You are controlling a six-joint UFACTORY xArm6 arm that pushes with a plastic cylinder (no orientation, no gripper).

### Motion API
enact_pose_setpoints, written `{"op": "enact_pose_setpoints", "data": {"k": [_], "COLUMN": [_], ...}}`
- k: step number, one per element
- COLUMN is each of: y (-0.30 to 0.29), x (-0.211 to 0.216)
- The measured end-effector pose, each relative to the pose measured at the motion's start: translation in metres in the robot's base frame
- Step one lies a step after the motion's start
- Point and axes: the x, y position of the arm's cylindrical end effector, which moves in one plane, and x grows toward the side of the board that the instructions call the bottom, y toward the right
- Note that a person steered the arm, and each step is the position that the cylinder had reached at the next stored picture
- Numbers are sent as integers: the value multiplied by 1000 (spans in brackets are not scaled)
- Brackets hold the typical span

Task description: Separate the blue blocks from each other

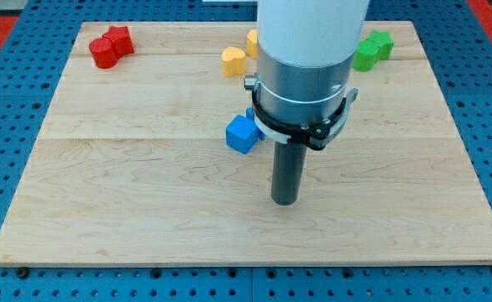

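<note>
On the wooden board (128,201), nearest the view's bottom, my tip (285,201) sits on bare wood: a dark, smooth cylindrical rod, end flat on the surface. No gripper on this rig, just the rod, so nothing is being held. Tip is below and slightly right of the blue cube (241,133), apart from it, not touching.

Board: pale wood, visible grain, a few plank seams running left-right, rounded corners. It lies on a blue perforated base (11,168) with a regular hole grid.

Blue cube: matte, sharp edges, turned so a corner faces the view's bottom. A second blue block (250,112) shows only as a sliver just above-right of the cube, mostly hidden behind the arm's metal collar (300,92); shape unclear, and I can't tell if the two touch.

Collar: brushed grey metal, black clamp ring under it, white housing above.

Further up from the cube: yellow block (233,60), rounded top, up and slightly left; another yellow block (252,40) partly hidden by the housing. Far up-left: two red blocks (110,46) touching, one a round cylinder, the other a star. Far up-right: two green blocks (372,49) touching.

No readable labels or writing anywhere.
</note>
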Motion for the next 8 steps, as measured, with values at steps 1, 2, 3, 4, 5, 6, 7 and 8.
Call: {"op": "enact_pose_setpoints", "data": {"k": [1, 2, 3, 4, 5, 6, 7, 8], "y": [1, 25, 82, 82, 19, -53, -79, -79], "x": [0, -5, -36, -68, -89, -97, -98, -92]}}
